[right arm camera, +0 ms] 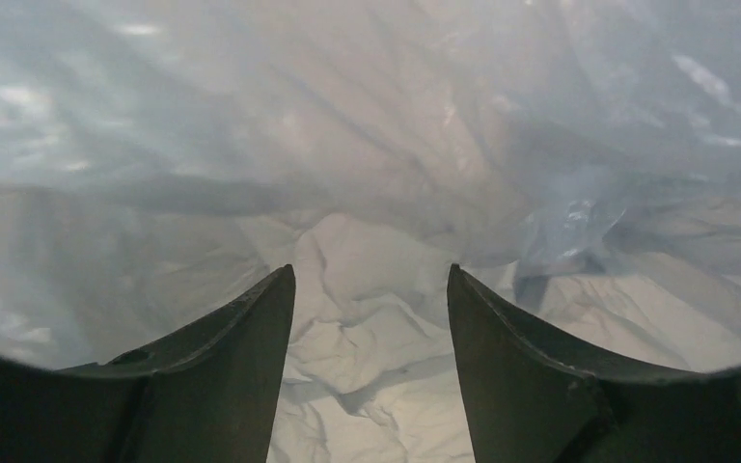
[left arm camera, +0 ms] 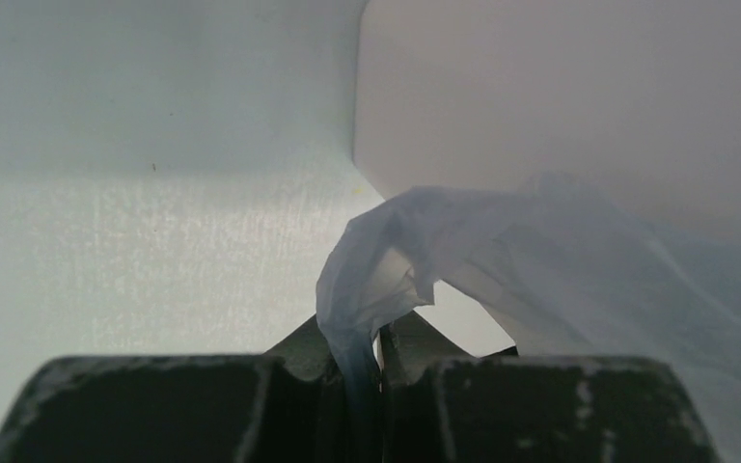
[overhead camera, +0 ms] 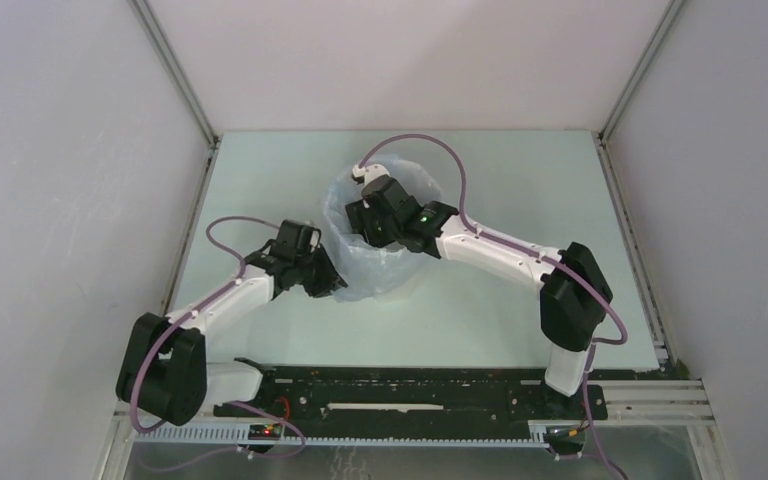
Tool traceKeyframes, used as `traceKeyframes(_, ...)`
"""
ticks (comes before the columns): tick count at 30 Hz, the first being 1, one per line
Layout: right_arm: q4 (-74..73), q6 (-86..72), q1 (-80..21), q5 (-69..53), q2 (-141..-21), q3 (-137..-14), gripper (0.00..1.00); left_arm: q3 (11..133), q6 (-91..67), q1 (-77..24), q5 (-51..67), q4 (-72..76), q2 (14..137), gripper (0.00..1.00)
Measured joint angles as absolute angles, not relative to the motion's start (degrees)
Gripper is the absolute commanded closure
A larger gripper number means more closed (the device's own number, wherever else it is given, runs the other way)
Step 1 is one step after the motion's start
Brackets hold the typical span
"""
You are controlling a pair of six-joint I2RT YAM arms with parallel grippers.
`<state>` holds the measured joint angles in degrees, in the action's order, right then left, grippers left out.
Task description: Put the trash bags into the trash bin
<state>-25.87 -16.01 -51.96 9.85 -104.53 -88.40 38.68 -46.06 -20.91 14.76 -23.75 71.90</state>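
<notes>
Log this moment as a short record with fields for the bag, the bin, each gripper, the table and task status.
trash bag: pale-blue translucent film, bulged open mid-table
left gripper: shut on a bunched edge of the bag
right gripper: open, reaching inside the bag, wrinkled film all around it
trash bin: white; the film hides part of it
table: pale green, the bin rests on it
task status: cannot tell whether the bag is in the bin
</notes>
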Motion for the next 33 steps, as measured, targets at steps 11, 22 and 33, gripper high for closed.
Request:
traceKeyframes(11,-24.80,-18.81,-50.74,7.53,-103.92,-92.44,0.13,38.68,-44.91,-21.15,12.93,-25.39,70.19,0.60)
traceKeyframes(22,-43.11,-15.66,-49.58,6.72,-97.65,-105.14,0.07,39.18,-42.30,-18.59,6.11,-39.92,50.17,0.17)
traceKeyframes(33,-51.99,-15.97,-50.35,4.58,-80.38,-104.75,0.02,46.63,-42.19,-18.55,3.33,-50.39,38.89,0.07)
